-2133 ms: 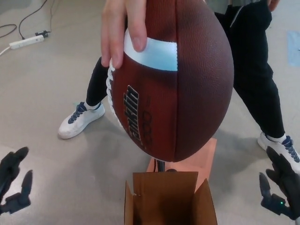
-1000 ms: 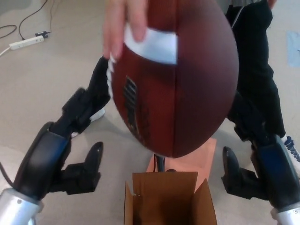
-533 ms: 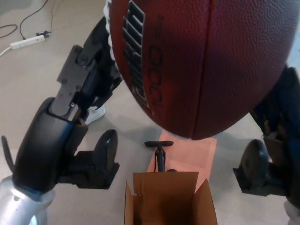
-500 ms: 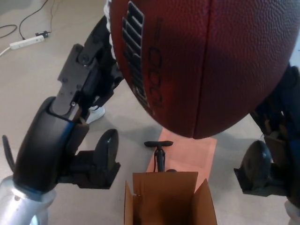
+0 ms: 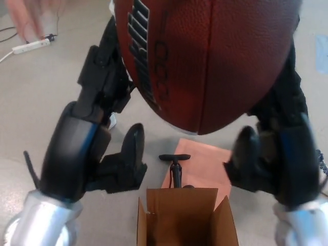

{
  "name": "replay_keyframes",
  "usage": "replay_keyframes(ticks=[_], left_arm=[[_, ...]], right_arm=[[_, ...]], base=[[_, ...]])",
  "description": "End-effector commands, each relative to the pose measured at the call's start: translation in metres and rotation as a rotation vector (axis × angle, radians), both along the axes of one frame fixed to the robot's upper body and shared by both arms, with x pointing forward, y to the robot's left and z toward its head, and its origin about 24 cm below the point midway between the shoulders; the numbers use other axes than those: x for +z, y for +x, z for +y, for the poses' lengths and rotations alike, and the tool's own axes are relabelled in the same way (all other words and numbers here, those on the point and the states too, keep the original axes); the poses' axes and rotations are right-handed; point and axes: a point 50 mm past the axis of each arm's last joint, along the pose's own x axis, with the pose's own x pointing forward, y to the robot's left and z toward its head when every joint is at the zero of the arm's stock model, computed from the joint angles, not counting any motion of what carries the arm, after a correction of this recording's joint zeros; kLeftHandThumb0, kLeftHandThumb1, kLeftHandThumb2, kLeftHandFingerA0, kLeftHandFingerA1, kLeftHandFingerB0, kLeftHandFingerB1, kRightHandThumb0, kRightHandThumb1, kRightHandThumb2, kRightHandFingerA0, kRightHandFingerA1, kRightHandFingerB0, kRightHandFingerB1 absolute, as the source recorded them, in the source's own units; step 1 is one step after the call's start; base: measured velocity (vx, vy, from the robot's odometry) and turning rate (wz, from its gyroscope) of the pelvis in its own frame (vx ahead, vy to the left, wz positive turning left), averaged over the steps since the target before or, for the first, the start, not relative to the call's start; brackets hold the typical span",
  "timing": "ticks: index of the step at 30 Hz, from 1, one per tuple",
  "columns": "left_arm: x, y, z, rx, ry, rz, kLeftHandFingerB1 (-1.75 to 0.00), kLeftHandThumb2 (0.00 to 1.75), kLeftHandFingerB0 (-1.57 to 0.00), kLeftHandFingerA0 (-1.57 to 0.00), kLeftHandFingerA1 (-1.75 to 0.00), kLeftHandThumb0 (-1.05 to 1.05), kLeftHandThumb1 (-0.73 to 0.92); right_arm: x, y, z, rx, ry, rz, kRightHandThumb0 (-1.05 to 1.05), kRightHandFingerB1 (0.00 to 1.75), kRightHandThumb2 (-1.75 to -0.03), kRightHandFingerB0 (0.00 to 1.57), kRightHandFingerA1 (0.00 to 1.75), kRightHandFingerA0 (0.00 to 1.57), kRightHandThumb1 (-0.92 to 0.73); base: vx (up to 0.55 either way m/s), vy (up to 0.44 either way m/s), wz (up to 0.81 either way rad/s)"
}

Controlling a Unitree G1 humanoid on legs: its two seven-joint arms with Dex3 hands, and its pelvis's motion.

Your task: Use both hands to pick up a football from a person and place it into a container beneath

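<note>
Now both hands clamp the football (image 5: 205, 61) — left hand (image 5: 100, 133) and right hand (image 5: 279, 148) pressed against its sides — directly above the open cardboard box (image 5: 187, 220); hand pump (image 5: 175, 169) just behind the box.

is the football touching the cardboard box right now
Apart. The head view shows the football held up between both hands, with bare floor, a pump and pink sheet visible between its lower tip and the cardboard box.

Grey floor (image 5: 46, 97) — white power strip (image 5: 28, 47)
</note>
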Motion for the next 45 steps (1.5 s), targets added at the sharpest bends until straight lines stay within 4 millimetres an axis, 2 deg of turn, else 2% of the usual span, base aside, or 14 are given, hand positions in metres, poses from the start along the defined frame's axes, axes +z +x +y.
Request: replay_keyframes(ticks=[1,4,5,10,11,16,17,18,21,27,31,40,42,45], left_arm=[[-0.027,0.016,-0.026,-0.037,0.065,0.098,-0.28,1.09,-0.05,-0.01,-0.23,-0.74,0.75],[-0.037,0.022,-0.027,-0.018,0.061,0.132,-0.28,1.09,-0.05,-0.01,-0.23,-0.75,0.75],[-0.043,0.025,-0.026,-0.017,0.061,0.148,-0.28,1.13,-0.09,0.00,-0.23,-0.75,0.76],[-0.055,0.034,-0.024,-0.011,0.065,0.193,-0.25,0.75,-0.07,-0.01,-0.23,-0.77,0.92],[-0.057,0.035,-0.023,-0.004,0.070,0.205,-0.29,1.09,-0.05,-0.01,-0.26,-0.72,0.75],[-0.068,0.043,-0.022,0.029,0.112,0.228,-0.28,1.15,-0.12,0.00,-0.19,-0.81,0.83],[-0.071,0.045,-0.022,0.030,0.121,0.234,-0.27,1.15,-0.11,0.00,-0.18,-0.82,0.83],[-0.076,0.046,-0.022,0.030,0.129,0.244,-0.27,1.15,-0.12,0.00,-0.19,-0.82,0.83],[-0.080,0.049,-0.022,0.032,0.135,0.247,-0.27,1.14,-0.13,-0.01,-0.20,-0.82,0.83],[-0.100,0.058,-0.023,0.024,0.161,0.333,-0.34,1.14,-0.05,-0.03,-0.28,-0.73,0.76],[-0.117,0.068,-0.016,0.001,0.230,0.435,-0.23,1.16,-0.09,-0.09,-0.18,-0.90,0.82],[-0.168,0.080,0.060,0.137,0.378,0.666,-0.13,1.19,-0.08,-0.08,-0.12,-0.93,0.88],[-0.179,0.080,0.091,0.221,0.388,0.736,-0.16,1.19,-0.01,0.00,-0.15,-0.84,0.86],[-0.181,0.079,0.111,0.284,0.418,0.748,-0.15,1.17,-0.07,-0.08,-0.19,-0.83,0.89]], right_arm=[[-0.016,0.012,0.031,0.091,-0.061,0.089,-0.81,0.19,-0.76,0.00,0.13,0.00,-0.92],[-0.025,0.017,0.032,0.073,-0.057,0.124,-0.81,0.18,-0.76,0.00,0.13,0.00,-0.92],[-0.030,0.020,0.031,0.070,-0.054,0.165,-0.86,0.14,-1.17,0.00,0.11,0.00,-0.83],[-0.043,0.026,0.028,0.071,-0.041,0.237,-0.82,0.15,-1.16,0.00,0.13,0.00,-0.82],[-0.045,0.027,0.028,0.071,-0.037,0.245,-0.81,0.15,-1.15,0.00,0.13,0.00,-0.81],[-0.057,0.035,0.023,0.050,-0.040,0.268,-0.84,0.12,-1.16,0.00,0.10,0.00,-0.85],[-0.061,0.036,0.021,0.041,-0.042,0.279,-0.78,0.15,-0.76,0.00,0.11,0.00,-0.92],[-0.066,0.037,0.019,0.031,-0.045,0.295,-0.82,0.12,-1.02,0.00,0.08,0.00,-0.79],[-0.070,0.039,0.017,0.025,-0.041,0.303,-0.80,0.15,-0.97,0.00,0.10,0.00,-0.76],[-0.087,0.046,0.008,0.031,-0.008,0.370,-0.85,0.10,-1.16,0.00,0.09,0.00,-0.86],[-0.106,0.052,-0.009,-0.033,-0.050,0.466,-0.88,0.11,-1.18,0.00,0.12,0.00,-0.83],[-0.131,0.060,-0.088,-0.317,0.023,0.561,-0.90,0.08,-1.19,0.00,0.10,0.00,-0.90],[-0.132,0.061,-0.120,-0.410,0.019,0.566,-0.90,0.07,-1.20,0.00,0.13,0.00,-0.90],[-0.132,0.061,-0.134,-0.439,0.017,0.568,-0.90,0.07,-1.21,0.00,0.11,0.00,-0.91]], base=[[0.00,0.000,0.00],[0.00,0.000,0.00],[0.00,0.000,0.00],[0.00,0.000,0.00],[0.00,0.000,0.00],[0.00,0.000,0.00],[0.00,0.000,0.00],[0.00,0.000,0.00],[0.00,0.000,0.00],[0.00,0.000,0.00],[0.00,0.000,0.00],[0.00,0.000,0.00],[0.00,0.000,0.00],[0.00,0.000,0.00]])
